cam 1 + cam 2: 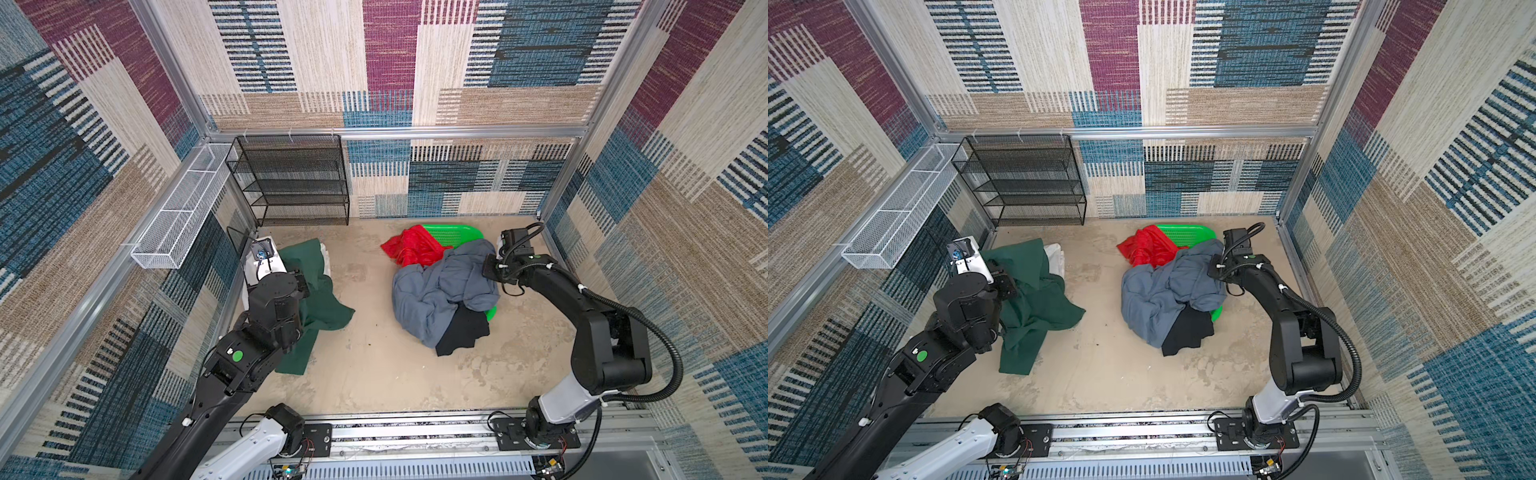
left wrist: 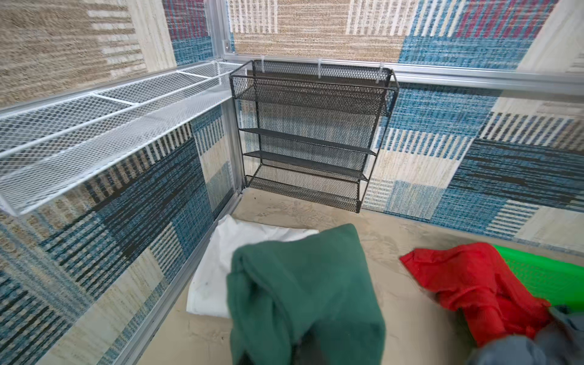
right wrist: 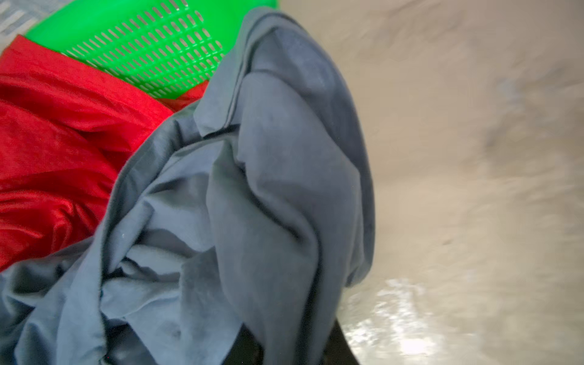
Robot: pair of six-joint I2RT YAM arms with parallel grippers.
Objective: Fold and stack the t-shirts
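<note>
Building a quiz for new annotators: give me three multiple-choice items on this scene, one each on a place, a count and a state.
1. The white shirt lies: A on the rack; B in the wall tray; C by the left wall.
2. Shirts visible at the basket: A one; B three; C five.
3. The grey shirt is: A crumpled; B folded flat; C hung up.
C, it shows at the wall beside the green shirt; B, red shirt, grey one, black shirt; A, it lies in bunched folds.
</note>
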